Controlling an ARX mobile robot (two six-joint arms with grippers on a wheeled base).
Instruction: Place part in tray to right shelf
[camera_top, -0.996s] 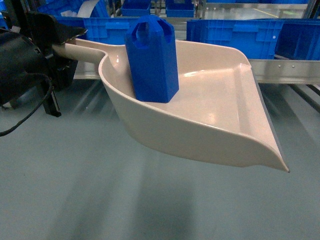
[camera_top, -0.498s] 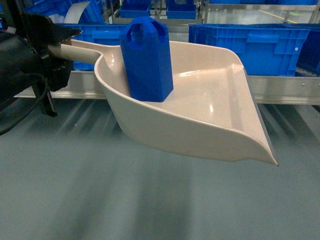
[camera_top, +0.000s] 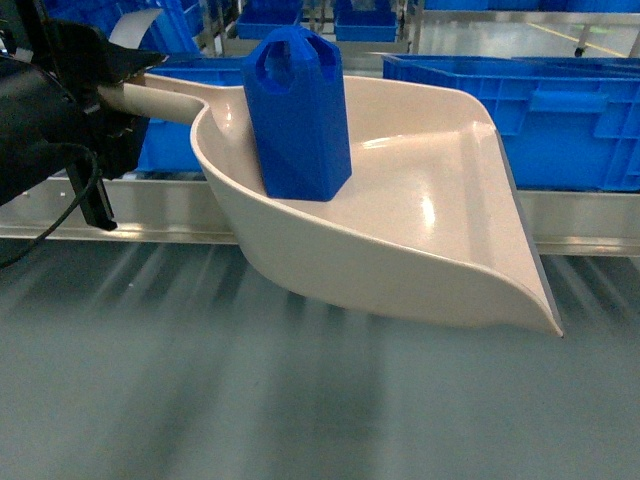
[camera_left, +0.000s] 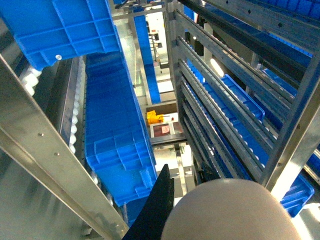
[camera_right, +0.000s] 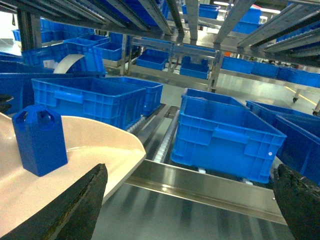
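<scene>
Head view, near to far: grey floor blurred at 6 o'clock. Beige dustpan-shaped tray (camera_top: 420, 230) held in the air, handle pointing to 10 o'clock, flat lip toward 4 o'clock. Left gripper (camera_top: 125, 85) clamps the handle end, jaws tight on it. Blue jerry-can part (camera_top: 298, 115) stands upright inside the tray near the handle-side wall, handle hole at top, base on the tray floor.

Behind the tray, the steel front rail (camera_top: 180, 210) of the right shelf (camera_right: 200, 187) runs 9 to 3 o'clock. On the shelf past the rail, blue crates (camera_top: 560, 120) at 2 o'clock; contents not visible from here.

Right wrist view: right gripper (camera_right: 187, 210) has jaws spread wide, holding nothing, fingers (camera_right: 75, 210) at both lower corners. Tray and part at 8 o'clock. White rollers (camera_right: 167, 137) run between two blue crates; the left crate (camera_right: 95, 100) looks empty, the right one (camera_right: 225, 132) cannot tell.

Left wrist view: handle end (camera_left: 230, 210) at 6 o'clock, racks of blue crates beyond.
</scene>
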